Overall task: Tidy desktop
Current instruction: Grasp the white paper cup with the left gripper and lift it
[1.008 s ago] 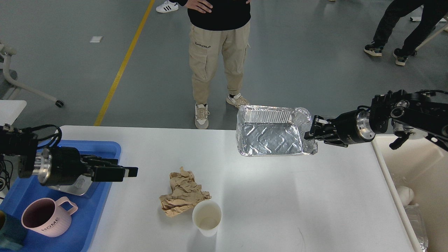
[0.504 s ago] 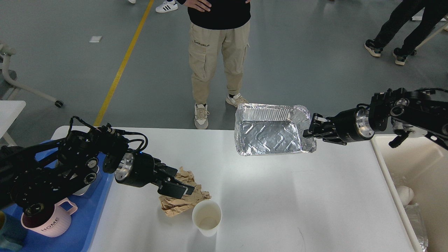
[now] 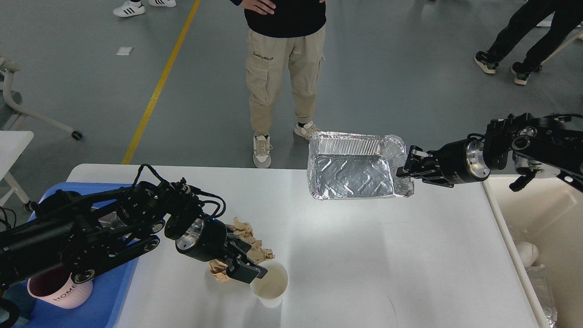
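Holding a crinkled silver foil tray (image 3: 353, 175) pinched at its right rim, right gripper (image 3: 404, 167) is hanging over far side of white rectangular desktop (image 3: 364, 255). Left gripper (image 3: 246, 272), can't tell if open, is hovering by crumpled brown paper (image 3: 243, 237) & white paper cup (image 3: 269, 284), near-left; both need clearing.

The pink mug (image 3: 59, 288) reads "HOME"; small print on the bystander's trousers (image 3: 282, 73) is illegible.
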Tool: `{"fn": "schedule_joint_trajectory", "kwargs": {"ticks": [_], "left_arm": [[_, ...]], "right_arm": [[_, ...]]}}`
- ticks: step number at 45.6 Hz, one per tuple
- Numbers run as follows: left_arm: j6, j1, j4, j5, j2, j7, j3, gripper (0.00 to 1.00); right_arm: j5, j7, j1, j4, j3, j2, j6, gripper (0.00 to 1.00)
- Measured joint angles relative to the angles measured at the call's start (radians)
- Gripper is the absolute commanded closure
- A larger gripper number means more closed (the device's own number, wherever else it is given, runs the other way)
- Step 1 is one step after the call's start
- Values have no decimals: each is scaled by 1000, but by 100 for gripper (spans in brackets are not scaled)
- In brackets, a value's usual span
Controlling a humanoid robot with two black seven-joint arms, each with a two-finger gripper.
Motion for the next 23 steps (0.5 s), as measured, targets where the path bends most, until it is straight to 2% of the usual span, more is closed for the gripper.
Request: {"fn": "schedule_joint_trajectory", "kwargs": {"ticks": [4,12,23], "left_arm": [[9,3,19,7,-26,0,8,24],[21,6,31,19,-57,0,32,49],[22,8,39,33,-61,-10,48,73]], "right_arm": [[0,0,0,0,0,-2,0,100],[0,1,-1,0,0,-4,0,100],[1,1,-1,0,2,-4,-1,100]]}}
